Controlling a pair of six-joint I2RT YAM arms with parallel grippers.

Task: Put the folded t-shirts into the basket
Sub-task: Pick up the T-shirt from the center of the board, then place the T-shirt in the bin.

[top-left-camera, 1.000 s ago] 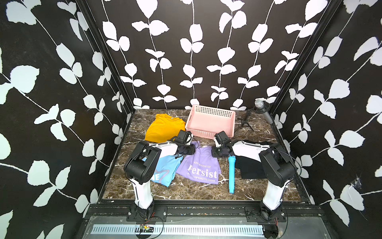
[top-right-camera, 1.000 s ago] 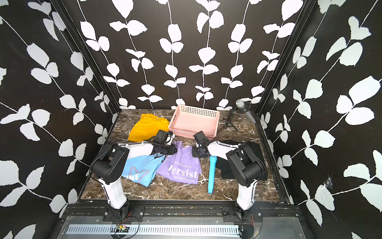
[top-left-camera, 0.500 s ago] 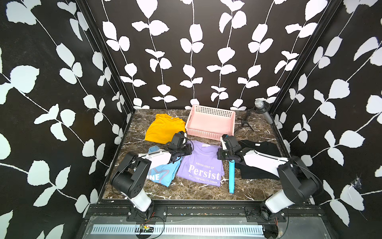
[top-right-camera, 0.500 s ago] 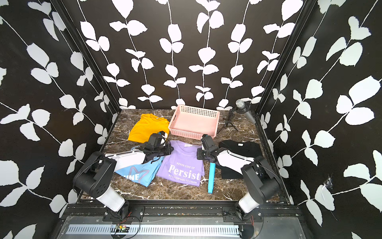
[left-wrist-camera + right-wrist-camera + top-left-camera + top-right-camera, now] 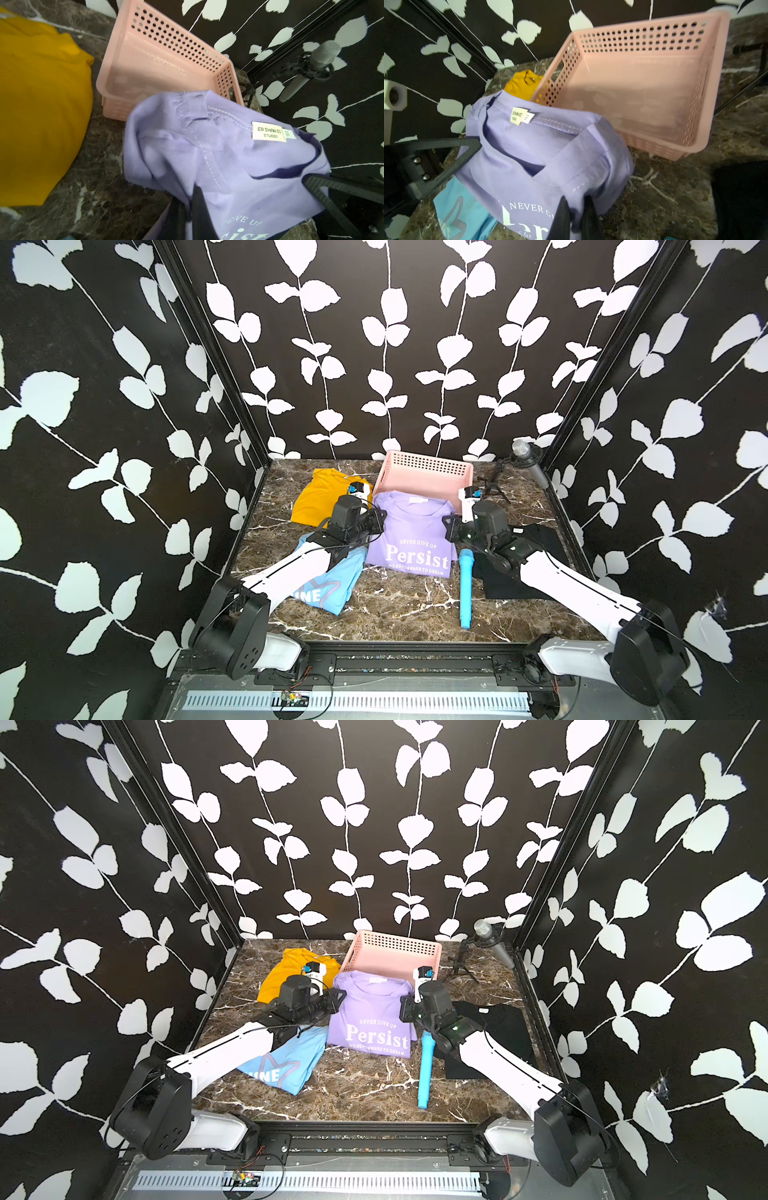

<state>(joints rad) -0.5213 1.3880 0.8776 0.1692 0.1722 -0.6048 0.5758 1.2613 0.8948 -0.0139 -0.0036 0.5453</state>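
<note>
Left jaws and right jaws are clamped on the lilac tee's (image 5: 411, 531) opposite sides, its collar at the basket's (image 5: 424, 466) near rim. Best raise both ends level, clear the rim, then lower flat.

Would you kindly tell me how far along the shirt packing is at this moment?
Done: nothing yet; the pink basket is empty. In hand: the left gripper and right gripper are both shut on the lilac Persist t-shirt, its collar end raised just before the basket. Left: that shirt, plus the mustard yellow t-shirt, light blue t-shirt and black t-shirt lying on the marble table.
</note>
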